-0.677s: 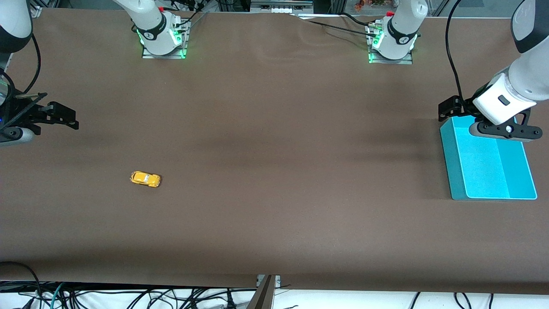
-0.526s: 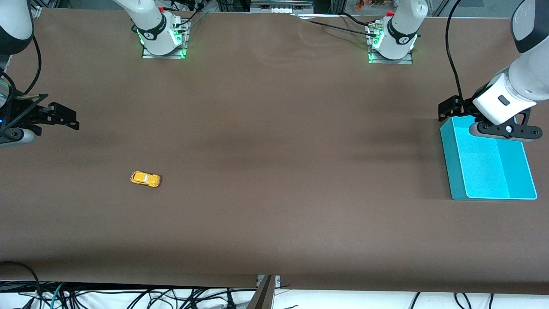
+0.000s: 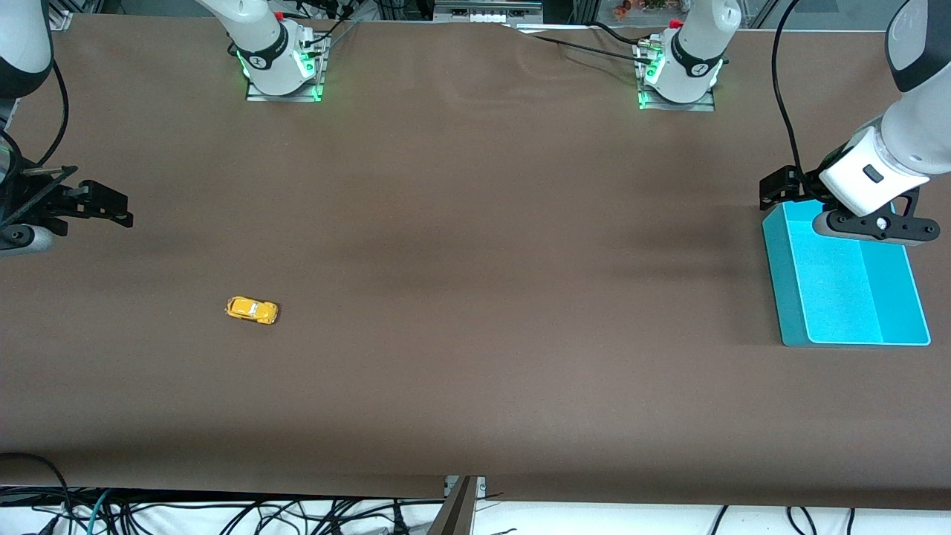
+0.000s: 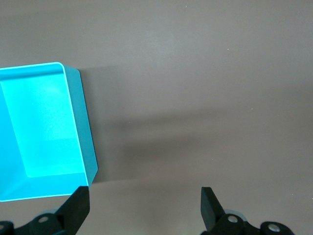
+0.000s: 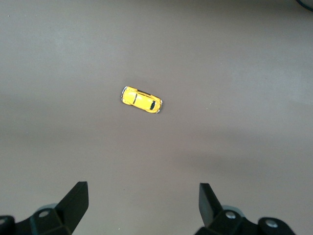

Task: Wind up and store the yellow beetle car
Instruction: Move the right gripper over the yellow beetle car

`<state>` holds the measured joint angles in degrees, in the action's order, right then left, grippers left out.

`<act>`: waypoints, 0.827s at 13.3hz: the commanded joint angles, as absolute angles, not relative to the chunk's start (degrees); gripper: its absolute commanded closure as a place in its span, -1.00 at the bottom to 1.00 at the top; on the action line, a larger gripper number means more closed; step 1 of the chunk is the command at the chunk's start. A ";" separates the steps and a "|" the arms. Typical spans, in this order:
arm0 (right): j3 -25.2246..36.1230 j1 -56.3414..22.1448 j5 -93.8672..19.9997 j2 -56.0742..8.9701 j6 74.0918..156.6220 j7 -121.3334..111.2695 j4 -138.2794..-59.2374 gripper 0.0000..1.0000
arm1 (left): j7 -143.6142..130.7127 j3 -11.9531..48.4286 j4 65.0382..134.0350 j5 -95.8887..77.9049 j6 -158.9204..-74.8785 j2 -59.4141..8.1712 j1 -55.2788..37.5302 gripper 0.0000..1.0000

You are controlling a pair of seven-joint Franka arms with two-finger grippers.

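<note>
The yellow beetle car [image 3: 252, 310] rests on its wheels on the brown table, toward the right arm's end. In the right wrist view the car [image 5: 141, 99] lies some way ahead of the fingertips. My right gripper [image 3: 128, 210] [image 5: 143, 185] hangs open above the table near that end's edge, apart from the car, with nothing between its fingers. My left gripper [image 3: 765, 195] [image 4: 145, 190] is open and empty, hovering over the turquoise bin's [image 3: 780, 282] corner that lies farthest from the front camera.
The turquoise bin [image 4: 85, 122] stands at the left arm's end of the table with nothing in it. Both arm bases [image 3: 282, 70] [image 3: 677, 82] are bolted along the table edge farthest from the front camera. Cables hang below the near edge.
My right gripper has drifted slightly toward its end of the table. The car, the bin and the left arm have not moved.
</note>
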<state>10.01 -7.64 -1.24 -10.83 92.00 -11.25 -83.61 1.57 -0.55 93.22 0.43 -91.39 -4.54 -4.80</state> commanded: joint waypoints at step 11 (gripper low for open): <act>9.41 -7.91 -0.62 -12.65 90.53 -10.89 -83.67 -1.00 | 2.11 -0.62 91.58 0.26 -90.35 -5.36 -4.39 -1.00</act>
<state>9.80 -7.80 -1.24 -11.97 91.58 -11.23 -83.65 1.57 -0.67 93.21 0.43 -91.39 -4.70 -4.55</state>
